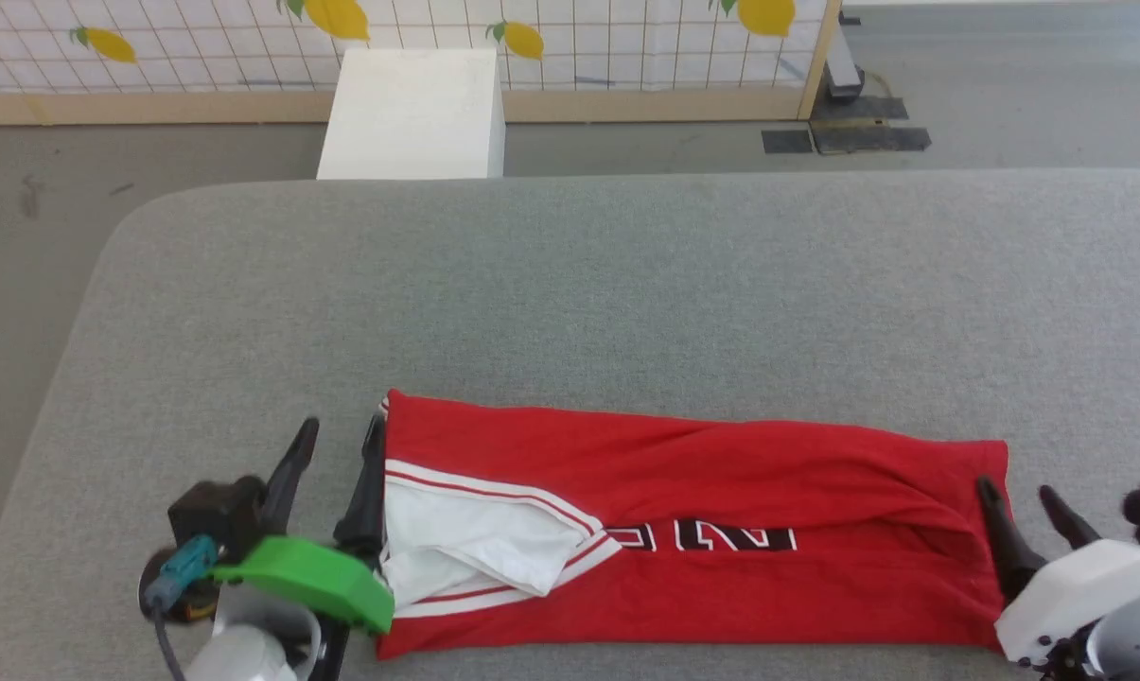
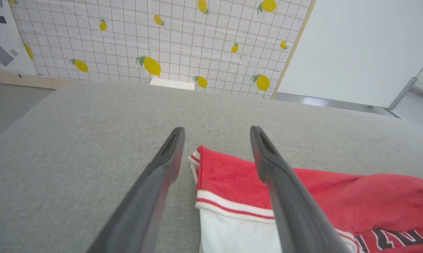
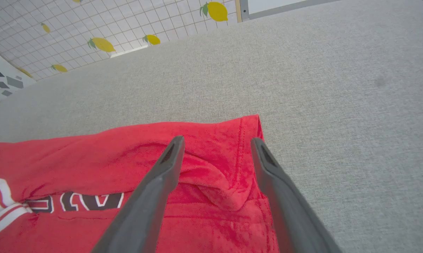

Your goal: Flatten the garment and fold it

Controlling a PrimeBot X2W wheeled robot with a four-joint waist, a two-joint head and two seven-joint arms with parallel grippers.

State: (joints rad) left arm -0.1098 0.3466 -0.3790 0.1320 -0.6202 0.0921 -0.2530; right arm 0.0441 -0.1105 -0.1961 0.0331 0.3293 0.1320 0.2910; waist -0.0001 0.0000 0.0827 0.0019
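Head view. Shirt (image 1: 721, 473) lies on the grey table (image 1: 626, 284), near the front edge, as a long red band running left to right. It appears already folded lengthwise. White sleeve (image 1: 465, 539) lies on top at the left end, and the black lettering (image 1: 721, 537) reads upside down along the middle. Left gripper (image 1: 342, 426) sits at the band's left end with its fingers spread wide, one finger raised near the cloth edge and holding nothing. Right gripper (image 1: 1014, 488) sits at the right end, also spread wide and empty.

Left wrist view. Left gripper (image 2: 217, 131) straddles the shirt's (image 2: 337, 189) far left corner. One finger is over bare table and the other over red cloth, with the striped trim just below.

Right wrist view. Right gripper (image 3: 217, 140) is wide open above the shirt's (image 3: 92, 154) right end, one finger over cloth and the other over bare table. A raised pucker (image 3: 211, 182) shows between them in this view.

Judgement: the likely step is bringing one end over the other to halve the band. To do it well, first press out the pucker at the right end. Then pinch every layer at the corner, not just the top one. Lift low and carry the end straight along the band so the edges line up and the sleeve stays tucked.
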